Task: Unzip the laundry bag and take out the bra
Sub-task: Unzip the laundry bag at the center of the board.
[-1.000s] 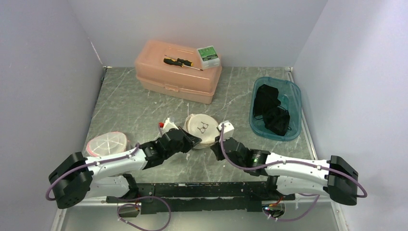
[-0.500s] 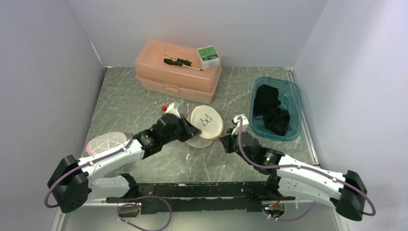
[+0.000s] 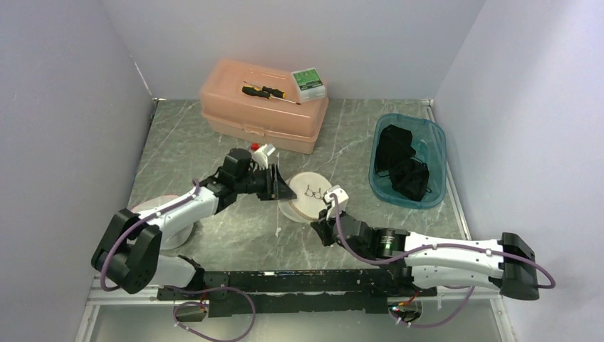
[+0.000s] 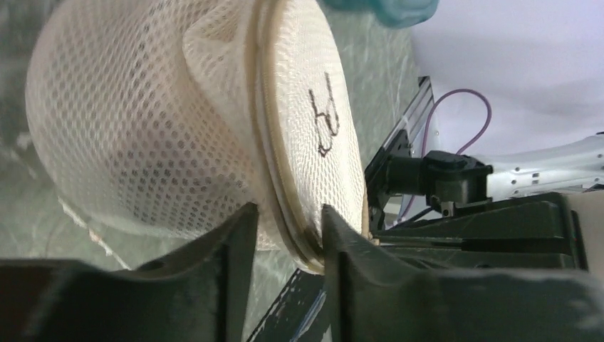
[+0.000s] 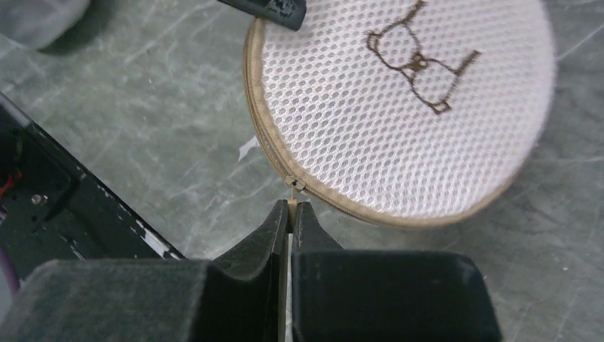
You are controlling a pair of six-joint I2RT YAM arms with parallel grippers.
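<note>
The laundry bag [image 3: 311, 197], a round cream mesh pouch with a small brown drawing on its face, sat near the middle of the grey marbled surface [image 3: 206, 153], between the two end effectors. It was tipped up on its edge rather than lying flat.

The left arm [image 3: 178, 210] reached forward and to the right from its base, forearm low over the surface, wrist turned toward the bag's left side. The left end effector [image 4: 287, 221] had its jaws apart. The bag's tan zipper rim lay in the gap, close against one finger [image 4: 342, 246].

The right arm [image 3: 441, 249] stretched out low and nearly flat from its base toward the left, ending at the bag's near edge. The right end effector [image 5: 290, 208] was pressed together on the zipper pull [image 5: 291, 203], a thin tan tab hanging from the slider at the rim. The zipper teeth looked closed along the stretch in view. What lay inside could not be made out through the mesh.
</note>
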